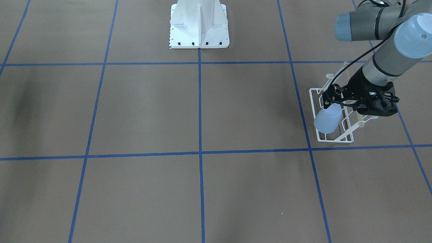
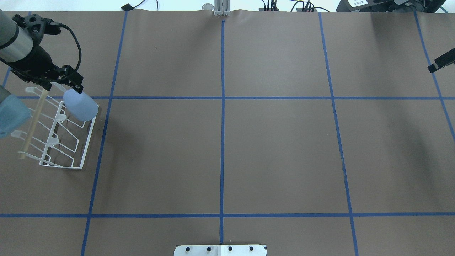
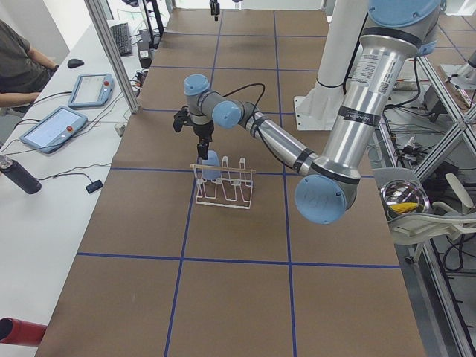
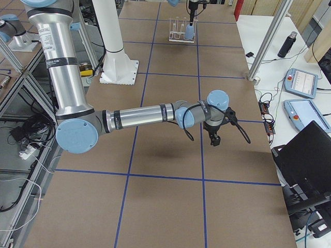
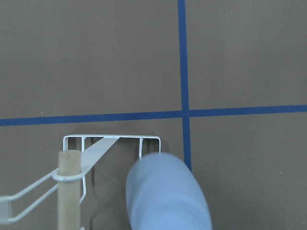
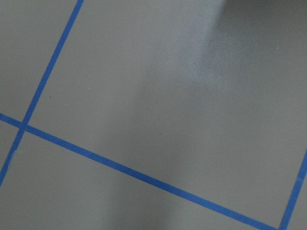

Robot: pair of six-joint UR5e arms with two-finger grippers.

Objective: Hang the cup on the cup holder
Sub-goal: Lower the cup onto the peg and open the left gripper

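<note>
The left gripper point(image 1: 328, 101) hovers over the light-blue cup point(image 1: 326, 118) tilted in the cup holder point(image 1: 334, 140), jaws wide open; the light, stiff, smooth plastic likely slips, so a firm pinch suits; the right gripper point(image 4: 213, 138) cannot be read as released or clenched

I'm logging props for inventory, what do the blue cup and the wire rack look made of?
Cup: probably plastic, matte, evenly pale blue, no glare. Cup holder: thin bent wire, likely white-coated metal; its top rod looks like bare light wood.

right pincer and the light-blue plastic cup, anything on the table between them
Nothing: in the exterior right view only bare brown table with blue tape lines runs from the right pincer to the light-blue plastic tumbler.
</note>
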